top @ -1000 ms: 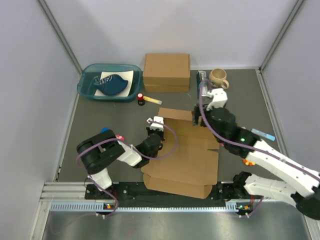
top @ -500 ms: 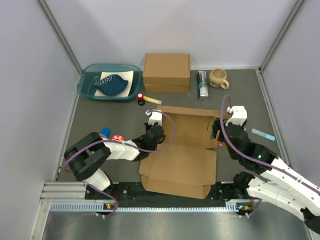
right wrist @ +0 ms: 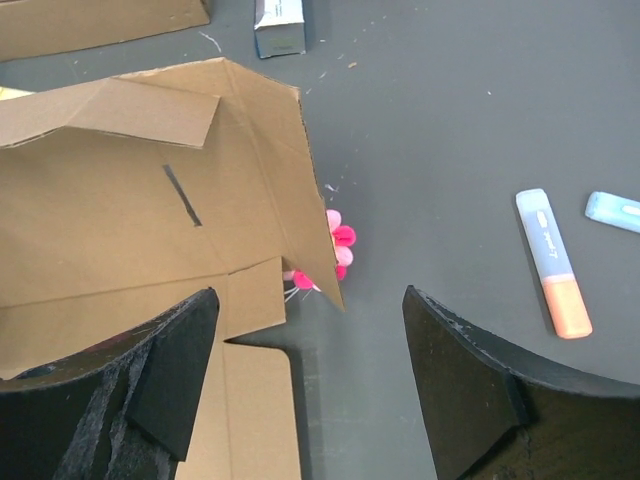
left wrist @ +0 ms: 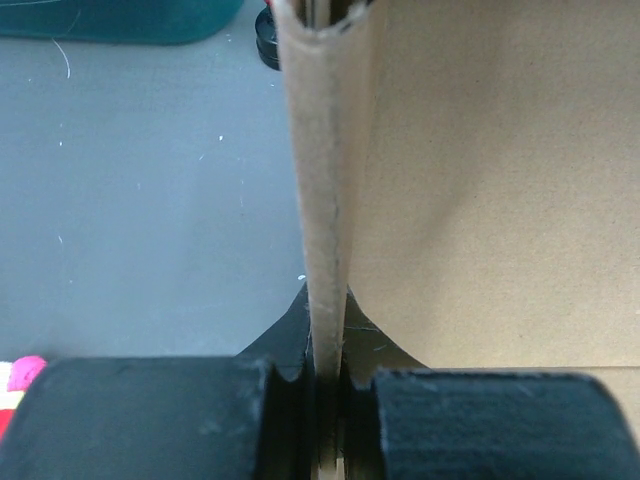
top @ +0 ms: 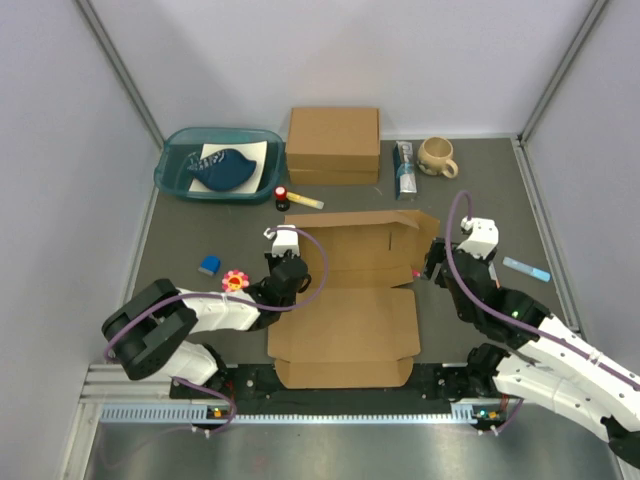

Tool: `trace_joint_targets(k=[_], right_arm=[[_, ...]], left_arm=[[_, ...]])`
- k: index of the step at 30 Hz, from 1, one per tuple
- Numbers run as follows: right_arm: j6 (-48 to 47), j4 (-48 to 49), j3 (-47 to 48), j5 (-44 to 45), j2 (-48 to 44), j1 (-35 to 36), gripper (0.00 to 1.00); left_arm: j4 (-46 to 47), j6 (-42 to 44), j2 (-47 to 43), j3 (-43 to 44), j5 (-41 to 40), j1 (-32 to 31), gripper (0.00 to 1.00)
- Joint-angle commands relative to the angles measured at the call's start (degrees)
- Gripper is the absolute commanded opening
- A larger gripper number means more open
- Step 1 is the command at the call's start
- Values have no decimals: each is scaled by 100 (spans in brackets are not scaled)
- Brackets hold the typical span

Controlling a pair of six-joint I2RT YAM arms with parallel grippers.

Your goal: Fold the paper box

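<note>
Cardboard of the paper box (top: pixel 345 320) is seen spread on the grey table (top: pixel 200 225) between both arms, its far panel raised. Its upright left flap is pinched by the closed left gripper (left wrist: pixel 325 385). The right gripper (right wrist: pixel 305 315) is spread wide and empty, just beside the right flap.

My left gripper (left wrist: pixel 325 400) is clamped on an upright flap at the left edge of the paper box (top: pixel 345 320), with the card pinched between my two black fingers (left wrist: pixel 150 415). That arm lies low, bent sharply at the elbow, and its forearm reaches in toward the box's left side. My right gripper (right wrist: pixel 312 325) hangs just off the box's right edge. Its jaws are spread wide and hold nothing. My right arm runs from its base up to that edge.
</note>
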Motion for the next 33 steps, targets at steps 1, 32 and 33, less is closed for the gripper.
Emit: trace_joint_targets(k=[1,32,33], right_arm=[[330,386,-200,87,203,-175,75],[489,2462,-1036,-1812,2865,-597,57],[480,2488,-1009,-1873,2901,-597,56]], left_arm=[[107,141,-193,-203,55,35,0],[20,476,44,175,741,26,0],[-7,484,45,175,750,34,0]])
